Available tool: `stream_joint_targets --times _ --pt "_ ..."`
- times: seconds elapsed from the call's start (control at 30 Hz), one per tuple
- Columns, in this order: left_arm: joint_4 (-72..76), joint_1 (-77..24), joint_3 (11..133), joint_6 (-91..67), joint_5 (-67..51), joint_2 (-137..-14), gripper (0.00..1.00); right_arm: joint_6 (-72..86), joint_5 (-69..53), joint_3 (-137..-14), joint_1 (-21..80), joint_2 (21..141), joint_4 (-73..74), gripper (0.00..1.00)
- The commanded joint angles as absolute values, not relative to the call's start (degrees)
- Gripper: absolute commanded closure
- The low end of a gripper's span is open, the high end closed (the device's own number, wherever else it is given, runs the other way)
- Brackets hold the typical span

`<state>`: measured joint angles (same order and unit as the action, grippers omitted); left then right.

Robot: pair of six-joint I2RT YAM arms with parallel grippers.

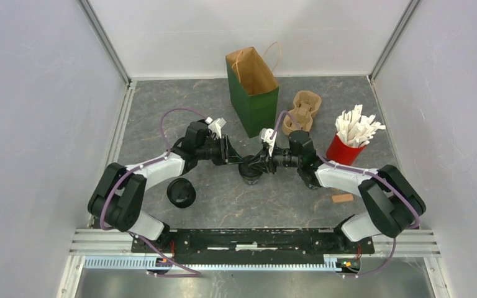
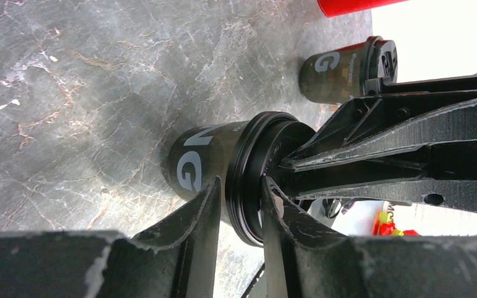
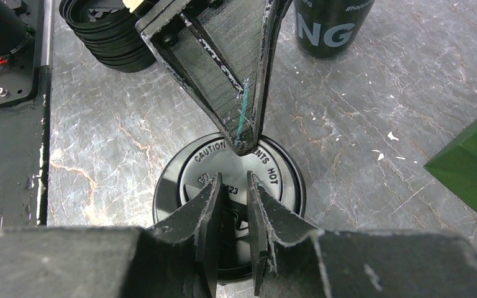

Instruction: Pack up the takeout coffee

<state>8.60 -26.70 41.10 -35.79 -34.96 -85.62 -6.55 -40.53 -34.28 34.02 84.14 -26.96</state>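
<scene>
The cup [image 2: 192,164] stands on the worktop [image 1: 273,198] between the two arms, in front of the bag [image 1: 253,102] and not yet in it. Its lid [image 3: 282,186] is on. The left gripper [image 2: 241,186] is rolled on its side, its jaws closed across the lid's rim, one finger on top and one under the lip against the cup wall. The right gripper [image 3: 234,180] bears on the lid's top. Its jaws are almost together with a slit between, and I cannot tell whether they nip anything.

The main risk is the lid. If it is not snapped down all round, a lift by the rim could peel it off and leave the cup behind, or spill it. An off-centre push from the right could tip the cup. The fingers crowd each other, so either arm moving first may knock the other
</scene>
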Motion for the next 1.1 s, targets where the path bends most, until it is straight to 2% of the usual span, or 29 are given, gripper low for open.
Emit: stream_joint_targets --times 0.0,0.3,0.5,0.77,1.07 --pt "-1.07 -26.23 40.56 -32.02 -26.81 -88.06 0.65 -6.95 -36.36 -29.94 34.28 88.83 -12.45 0.73" --pt "-2.73 -26.36 37.46 -32.9 -25.43 -91.7 0.66 -6.68 -34.62 -27.93 34.28 90.5 -12.96 0.73" --pt "-0.85 -26.89 36.24 -34.92 -28.87 -86.55 0.65 -6.79 -35.1 -31.61 34.28 89.79 -10.4 0.73" --pt "4.04 -26.89 38.45 -37.88 -33.71 -80.96 0.52 -5.25 -37.98 -37.75 34.6 87.02 -7.43 0.68" --pt "1.47 -26.81 42.35 -35.53 -32.94 -80.41 0.47 -2.24 -38.72 -42.56 34.62 84.3 -4.4 0.66"
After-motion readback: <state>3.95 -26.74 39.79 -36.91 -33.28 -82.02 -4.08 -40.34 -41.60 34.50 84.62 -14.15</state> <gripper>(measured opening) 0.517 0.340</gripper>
